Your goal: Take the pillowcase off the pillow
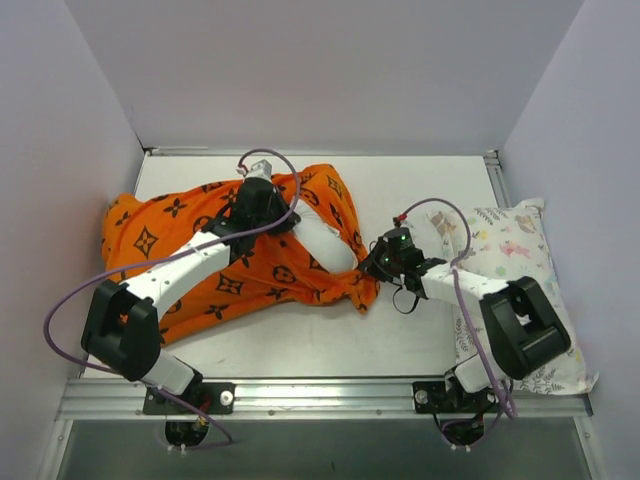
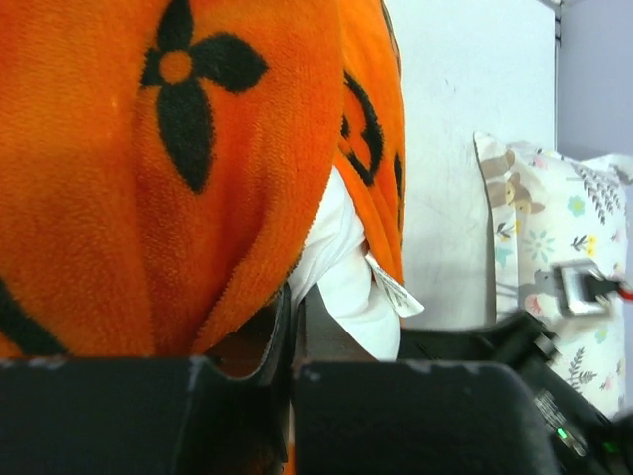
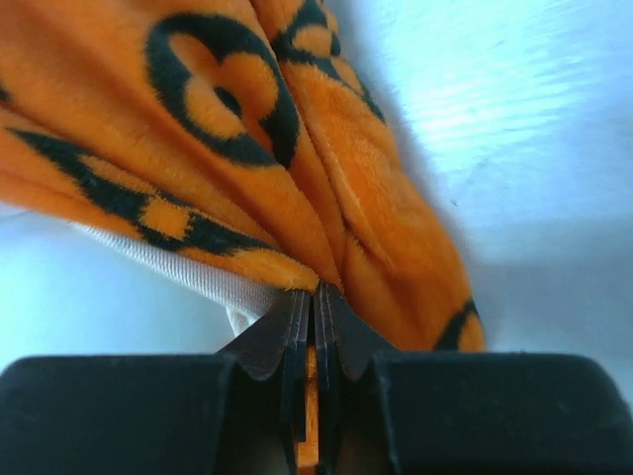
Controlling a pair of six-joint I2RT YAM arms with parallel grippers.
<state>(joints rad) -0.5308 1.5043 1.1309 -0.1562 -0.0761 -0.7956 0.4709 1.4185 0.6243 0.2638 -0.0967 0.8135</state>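
The orange pillowcase [image 1: 200, 260] with black motifs lies crumpled across the left and middle of the table. A strip of the white pillow [image 1: 328, 245] pokes out of its right side. My left gripper [image 1: 285, 220] rests on top of the cover. In the left wrist view the left gripper [image 2: 295, 297] is shut on the white pillow fabric [image 2: 351, 287], which has a small tag, under the orange cover [image 2: 148, 198]. My right gripper [image 1: 372, 268] is shut on the pillowcase's right corner. The right wrist view shows the right gripper [image 3: 315, 292] with orange fabric [image 3: 297, 148] pinched between the jaws.
A pastel animal-print pillow [image 1: 510, 250] lies along the right edge under my right arm, and also shows in the left wrist view [image 2: 554, 247]. White table surface [image 1: 420, 190] lies behind and between. Grey walls close in the left, back and right sides.
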